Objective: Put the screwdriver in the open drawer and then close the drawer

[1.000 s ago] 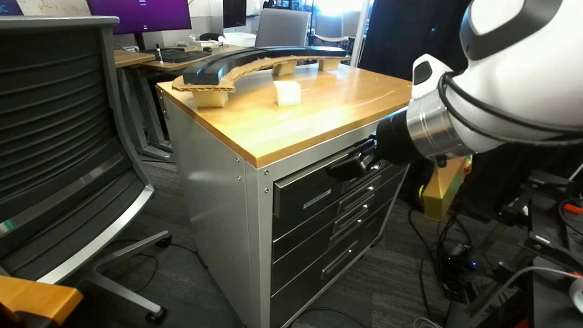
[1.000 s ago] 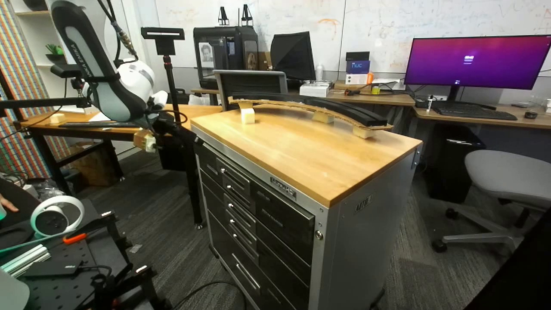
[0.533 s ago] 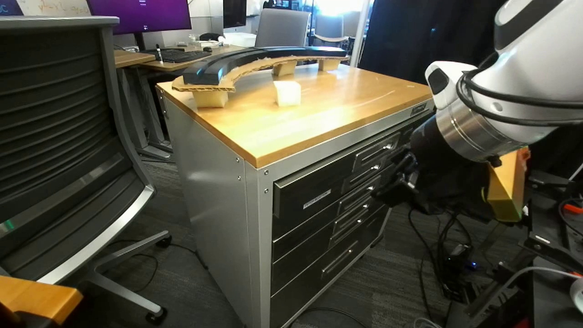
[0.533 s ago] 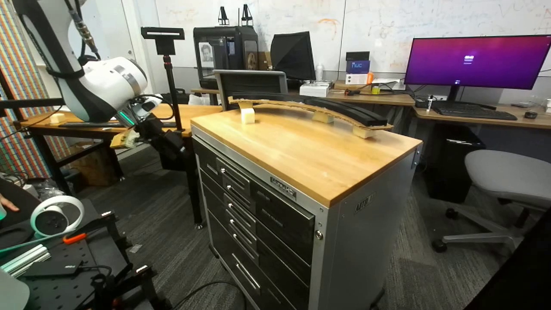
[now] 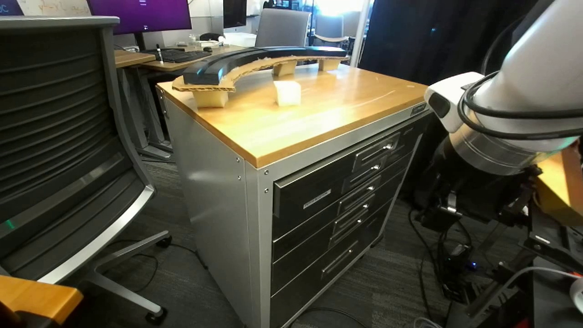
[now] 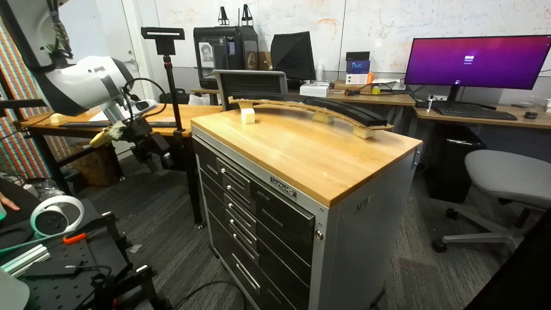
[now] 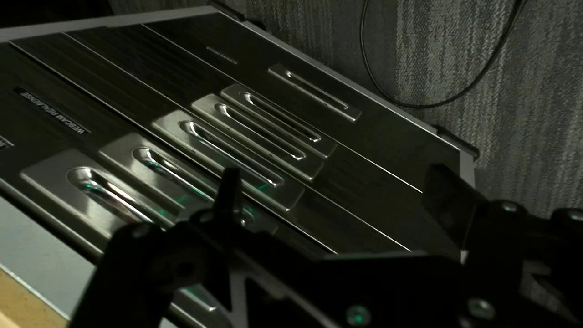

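Facing cabinet [image 5: 214, 196], gripper [image 7: 334, 175] spread wide; drawers [image 5: 319, 218] all closed.

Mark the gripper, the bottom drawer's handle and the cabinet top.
Gripper [image 7: 336, 197]: wrist view, midway between fingertips.
Bottom drawer's handle [image 7: 315, 92]: wrist view, middle of plate.
Cabinet top [image 6: 305, 144]: an exterior view, middle of surface.

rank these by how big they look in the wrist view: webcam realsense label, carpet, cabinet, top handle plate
Largest to smallest:
cabinet
carpet
top handle plate, partly hidden by the gripper
WEBCAM REALSENSE label
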Available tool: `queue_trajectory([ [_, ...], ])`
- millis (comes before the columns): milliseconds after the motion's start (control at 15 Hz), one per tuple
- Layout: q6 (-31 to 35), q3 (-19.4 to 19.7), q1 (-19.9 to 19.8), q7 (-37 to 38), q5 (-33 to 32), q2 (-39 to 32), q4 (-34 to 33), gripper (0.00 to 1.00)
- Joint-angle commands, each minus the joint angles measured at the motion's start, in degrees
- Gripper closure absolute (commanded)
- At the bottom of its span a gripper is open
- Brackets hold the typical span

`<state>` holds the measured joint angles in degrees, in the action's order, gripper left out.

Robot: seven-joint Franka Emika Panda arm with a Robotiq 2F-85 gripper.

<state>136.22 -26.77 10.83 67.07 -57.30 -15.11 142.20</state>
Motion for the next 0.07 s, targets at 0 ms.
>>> queue_trajectory([
  [0,0.9,4.9,4.7,-0.8,1.2,0.5,0.2,0.00],
])
